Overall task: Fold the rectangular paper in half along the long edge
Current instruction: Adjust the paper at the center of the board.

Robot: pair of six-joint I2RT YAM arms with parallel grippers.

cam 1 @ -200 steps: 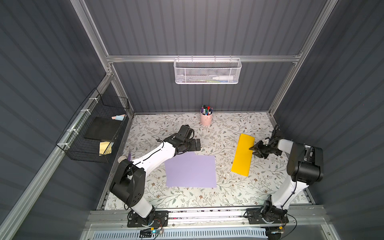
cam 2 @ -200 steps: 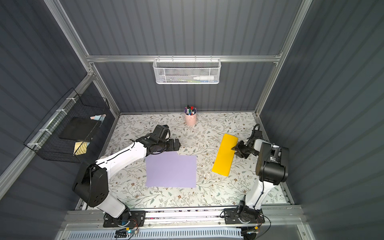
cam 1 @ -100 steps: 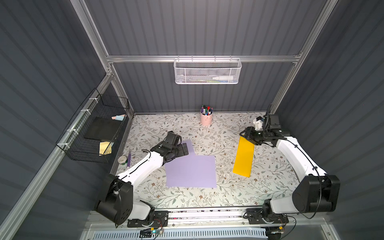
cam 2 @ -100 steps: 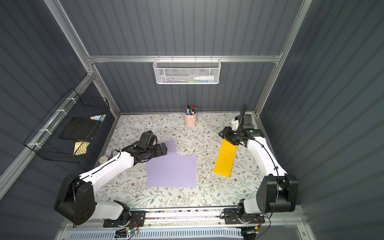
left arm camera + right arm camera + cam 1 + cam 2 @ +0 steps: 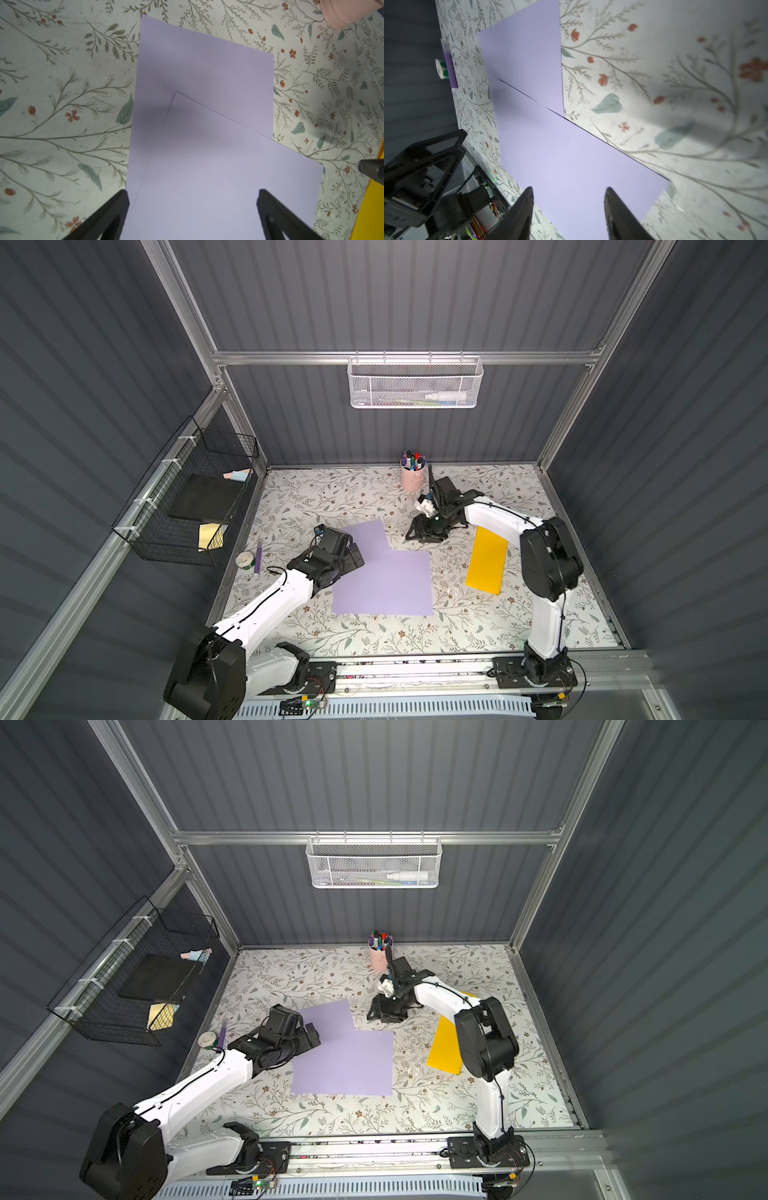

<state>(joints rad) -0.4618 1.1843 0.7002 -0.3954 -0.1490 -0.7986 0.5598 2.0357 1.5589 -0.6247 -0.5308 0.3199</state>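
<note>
Two lilac paper sheets lie flat mid-table in both top views: a large one (image 5: pixel 382 583) (image 5: pixel 343 1065) overlapping a smaller one (image 5: pixel 368 537) (image 5: pixel 328 1017) behind it. My left gripper (image 5: pixel 353 558) (image 5: pixel 192 195) hovers at their left edge, open, with only lilac paper (image 5: pixel 203 145) showing between its fingers. My right gripper (image 5: pixel 417 533) (image 5: pixel 569 190) hangs open behind the sheets' right side, apart from them and holding nothing; the lilac paper (image 5: pixel 560 149) covers only part of its wrist view. A narrow yellow paper (image 5: pixel 486 560) lies to the right, partly hidden by the right arm in a top view (image 5: pixel 442 1052).
A pink pen cup (image 5: pixel 412 477) stands at the back, just behind the right gripper. A tape roll (image 5: pixel 245 559) and a purple strip (image 5: pixel 258 558) lie at the left edge. A black wire basket (image 5: pixel 187 497) hangs on the left wall, a white mesh basket (image 5: pixel 415 381) on the back wall.
My right gripper left the yellow paper's side and swung left to behind the lilac sheets. My left gripper drew back toward the front left, uncovering the smaller lilac sheet.
</note>
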